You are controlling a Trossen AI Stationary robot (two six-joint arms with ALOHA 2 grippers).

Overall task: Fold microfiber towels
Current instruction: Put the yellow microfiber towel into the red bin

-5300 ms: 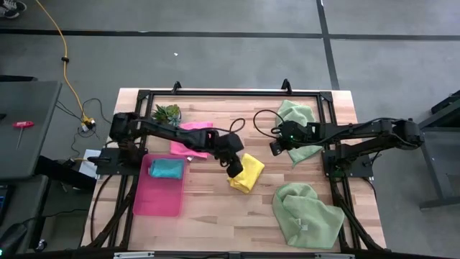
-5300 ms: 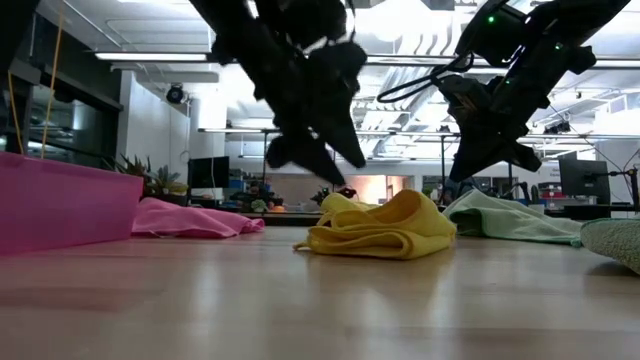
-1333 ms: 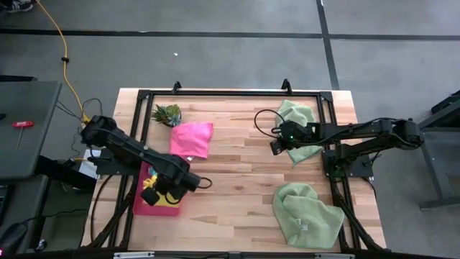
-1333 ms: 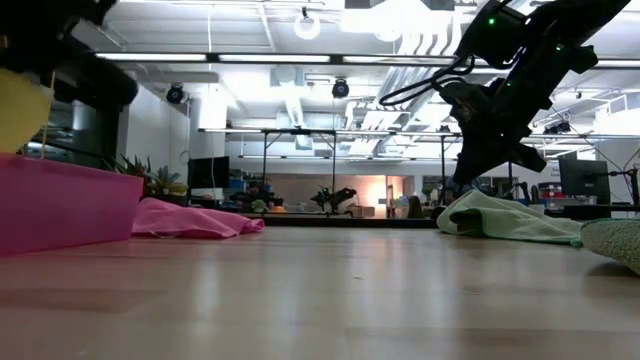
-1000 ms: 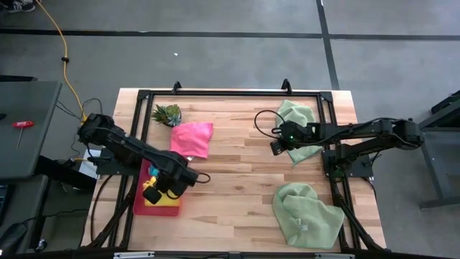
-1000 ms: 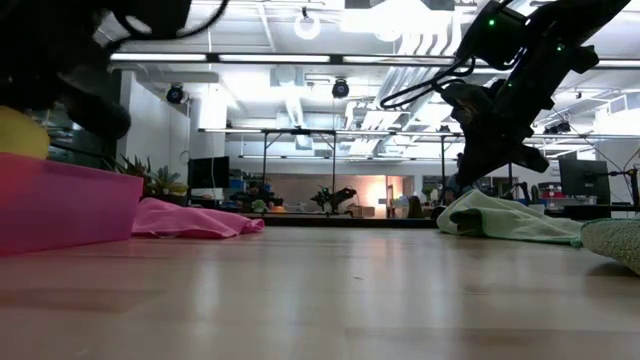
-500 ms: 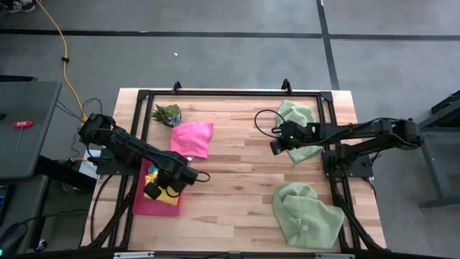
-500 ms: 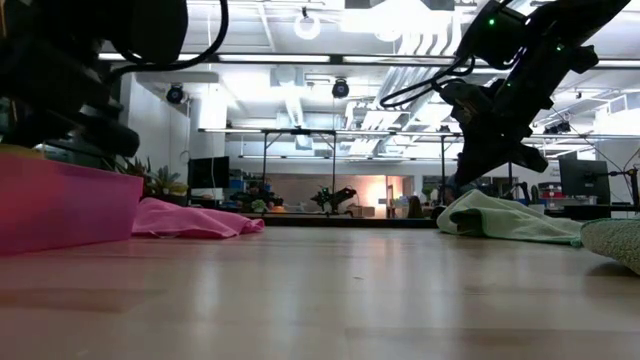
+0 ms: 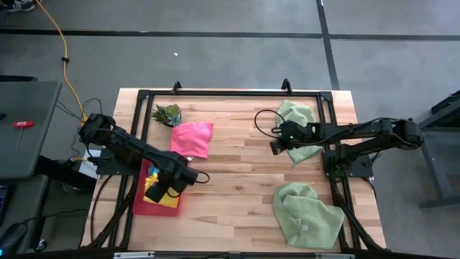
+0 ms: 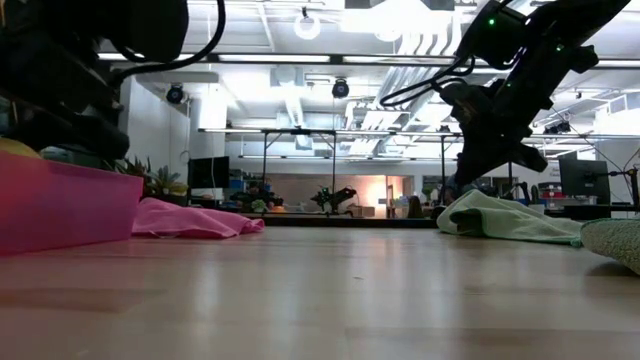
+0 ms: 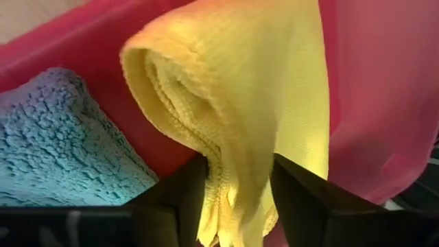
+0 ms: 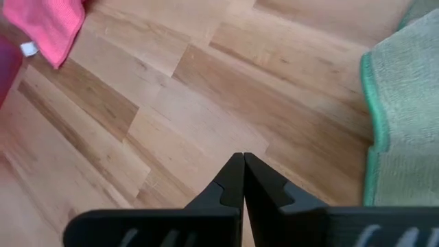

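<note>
Left gripper point(image 11: 236, 189), over the pink tray point(image 9: 146, 206) at 9 o'clock, fingers parted around the yellow towel point(image 11: 254, 103); right gripper point(image 12: 243, 180) closed, empty.

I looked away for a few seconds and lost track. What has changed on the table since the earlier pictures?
The left gripper carried the yellow towel from mid-table into the pink tray, beside the teal towel, and its fingers are now parting. The right gripper, the pink towel and both green towels stayed put.
</note>
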